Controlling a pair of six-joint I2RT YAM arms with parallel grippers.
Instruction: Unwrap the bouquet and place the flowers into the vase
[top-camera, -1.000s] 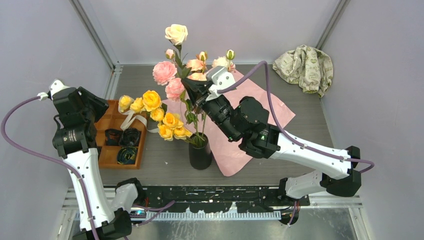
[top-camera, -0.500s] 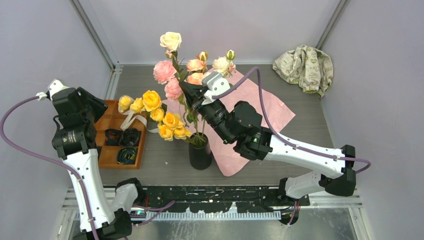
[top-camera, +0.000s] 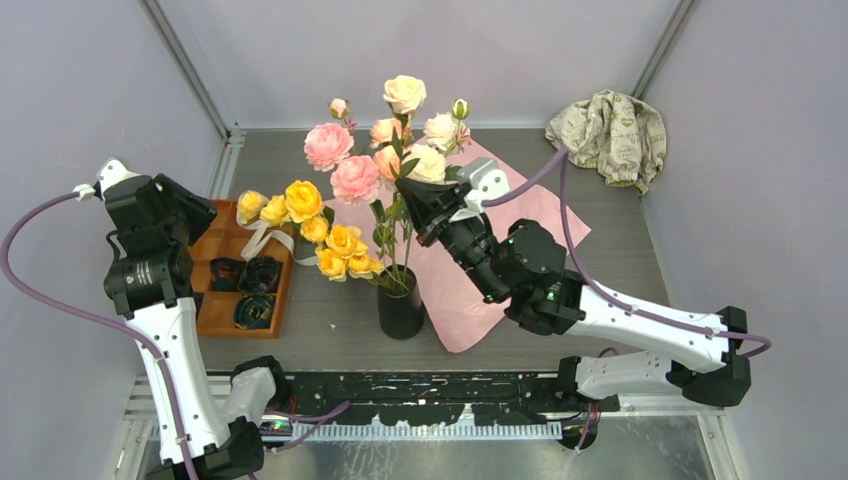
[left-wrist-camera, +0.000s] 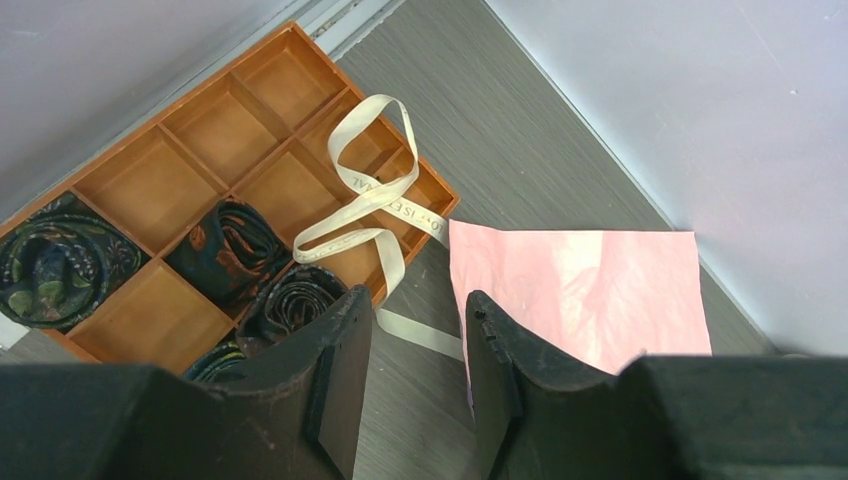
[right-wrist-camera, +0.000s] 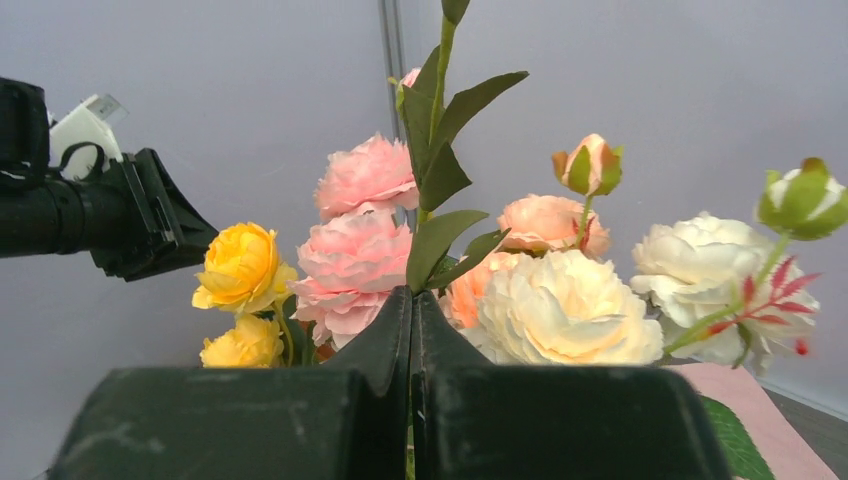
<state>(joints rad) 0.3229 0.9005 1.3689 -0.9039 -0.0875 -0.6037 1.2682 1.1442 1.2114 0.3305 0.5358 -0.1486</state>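
the flowers (top-camera: 345, 180) stand unwrapped in the vase (top-camera: 400, 312); right gripper (top-camera: 408, 190) clenched on one stem (right-wrist-camera: 437, 80), left gripper (left-wrist-camera: 415, 320) parted, empty; only release seems left.

The cream fabric ribbon (left-wrist-camera: 385, 200), lying across the right edge of the orange wooden compartment tray (left-wrist-camera: 160, 190), is carrying small dark capitals; only bits like "IS E" are showing legibly.

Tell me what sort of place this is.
Probably a lab robot test cell, not a home: plain grey walls on metal framing, robot arms bolted to a rail, staged props like the vase.
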